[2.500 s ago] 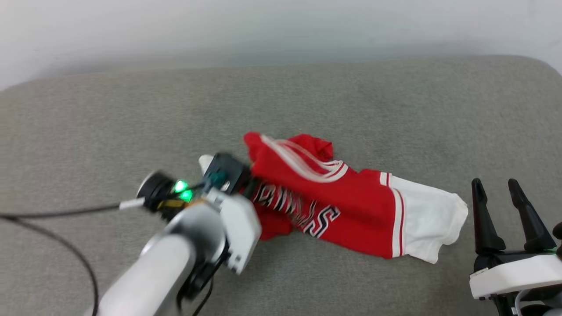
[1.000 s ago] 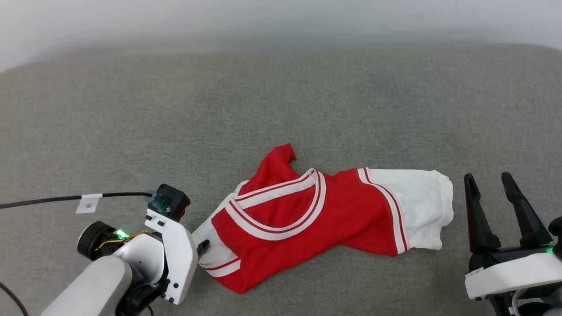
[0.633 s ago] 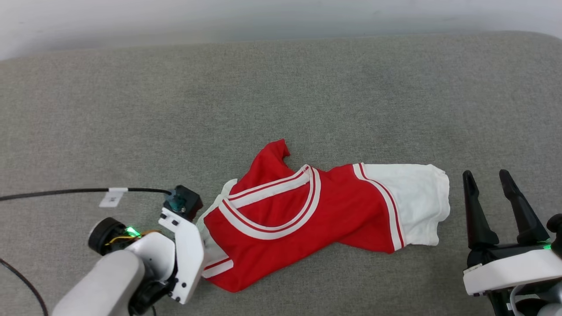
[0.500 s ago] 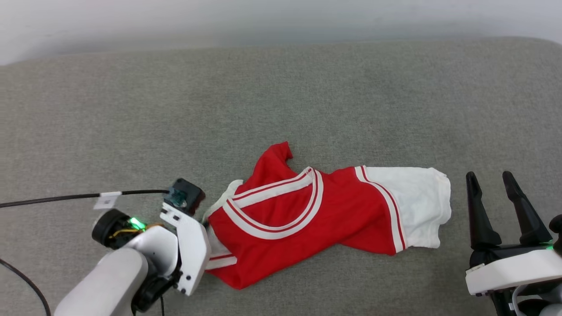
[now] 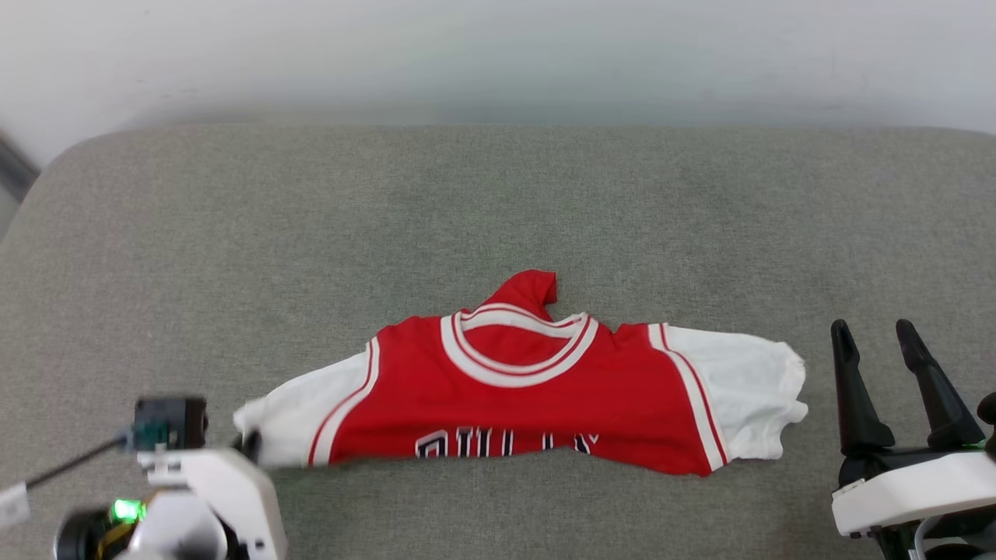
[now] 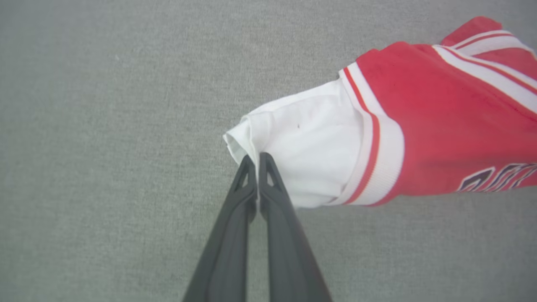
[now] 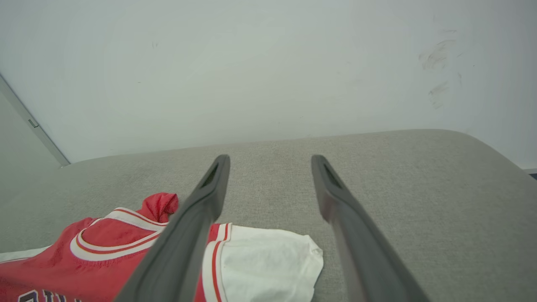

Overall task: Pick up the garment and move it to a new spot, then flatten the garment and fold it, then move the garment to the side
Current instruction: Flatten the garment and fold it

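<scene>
From the head view, the shirt point(image 5: 537, 404) lies spread left to right across the near middle of a grey cushion point(image 5: 498, 210), with its collar point(image 5: 520, 365) on the far side and black letters point(image 5: 506, 445) cut off at its near edge. Its left sleeve point(image 5: 299, 424) reaches the left pincer point(image 5: 250, 445) at the near left. The right pincer point(image 5: 871, 330) stands spread just right of the right sleeve point(image 5: 747, 397), apart from it. The left wrist view shows what the head view hides: the fingers point(image 6: 268, 197) are pressed together, pinching the cuff edge of the left sleeve. The right wrist view adds the room: a pale wall point(image 7: 268, 71) with scuffs behind the cushion. There the spread fingers hold nothing, and the right sleeve lies near and left of them.
</scene>
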Available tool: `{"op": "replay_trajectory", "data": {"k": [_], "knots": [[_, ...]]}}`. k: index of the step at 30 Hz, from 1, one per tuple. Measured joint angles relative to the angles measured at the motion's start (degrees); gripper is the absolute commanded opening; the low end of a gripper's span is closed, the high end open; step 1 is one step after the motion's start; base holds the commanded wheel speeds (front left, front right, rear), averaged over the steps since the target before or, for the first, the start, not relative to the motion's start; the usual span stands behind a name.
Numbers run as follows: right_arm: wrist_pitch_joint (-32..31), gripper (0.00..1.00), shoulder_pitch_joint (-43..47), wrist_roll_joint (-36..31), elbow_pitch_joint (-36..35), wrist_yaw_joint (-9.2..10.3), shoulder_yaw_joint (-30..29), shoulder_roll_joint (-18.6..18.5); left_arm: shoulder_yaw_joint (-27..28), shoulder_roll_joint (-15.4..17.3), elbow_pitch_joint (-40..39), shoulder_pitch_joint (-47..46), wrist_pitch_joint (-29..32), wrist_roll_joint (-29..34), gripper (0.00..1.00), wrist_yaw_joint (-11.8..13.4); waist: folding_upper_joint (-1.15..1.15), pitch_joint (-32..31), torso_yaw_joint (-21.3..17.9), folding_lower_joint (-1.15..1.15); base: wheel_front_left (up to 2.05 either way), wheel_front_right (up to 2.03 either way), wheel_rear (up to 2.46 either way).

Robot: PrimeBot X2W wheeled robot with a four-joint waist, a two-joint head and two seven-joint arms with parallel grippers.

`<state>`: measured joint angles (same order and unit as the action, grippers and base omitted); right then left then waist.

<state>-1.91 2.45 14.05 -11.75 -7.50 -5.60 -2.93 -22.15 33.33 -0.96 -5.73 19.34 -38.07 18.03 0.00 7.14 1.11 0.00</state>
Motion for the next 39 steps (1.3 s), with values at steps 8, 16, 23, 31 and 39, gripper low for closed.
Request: {"op": "replay_trajectory", "data": {"k": [8, 16, 23, 31, 39], "knots": [[-1.0, 1.0, 1.2, 0.0, 0.1, 0.0, 0.3, 0.0, 0.0, -7.0, 7.1, 11.1, -2.7, -8.0, 1.0, -1.2, 0.0, -1.4, -0.3, 0.0, 0.0, 0.0, 0.0], [-2.5, 1.0, 2.6, -0.6, 0.2, 0.0, 0.5, 0.0, 0.4, -7.6, 8.2, 6.4, -14.5, -2.0, 1.0, -2.7, 0.0, -3.8, -0.4, 0.0, 0.0, 0.0, 0.0], [-3.7, 1.0, 3.9, -0.9, 0.1, 0.01, 0.3, 0.0, -0.6, -6.1, 1.1, 3.4, -21.3, 4.8, 1.0, -2.1, 0.0, -6.3, -0.8, 0.0, 0.0, 0.0, 0.0], [-8.3, 1.0, 4.5, -1.4, 1.6, 0.0, -1.9, 0.0, -1.3, -6.5, -4.4, 1.7, -26.5, 8.9, 1.0, -0.9, 0.0, -6.2, -0.8, 0.0, 0.0, 0.0, 0.0], [-26.8, 1.0, -4.1, 2.6, 9.7, 0.0, -6.1, -3.1, -1.3, -7.5, -7.3, -0.6, -28.6, 9.7, 1.0, -0.3, 0.0, -2.5, 1.0, 0.0, 0.0, 0.0, 0.0]]}}
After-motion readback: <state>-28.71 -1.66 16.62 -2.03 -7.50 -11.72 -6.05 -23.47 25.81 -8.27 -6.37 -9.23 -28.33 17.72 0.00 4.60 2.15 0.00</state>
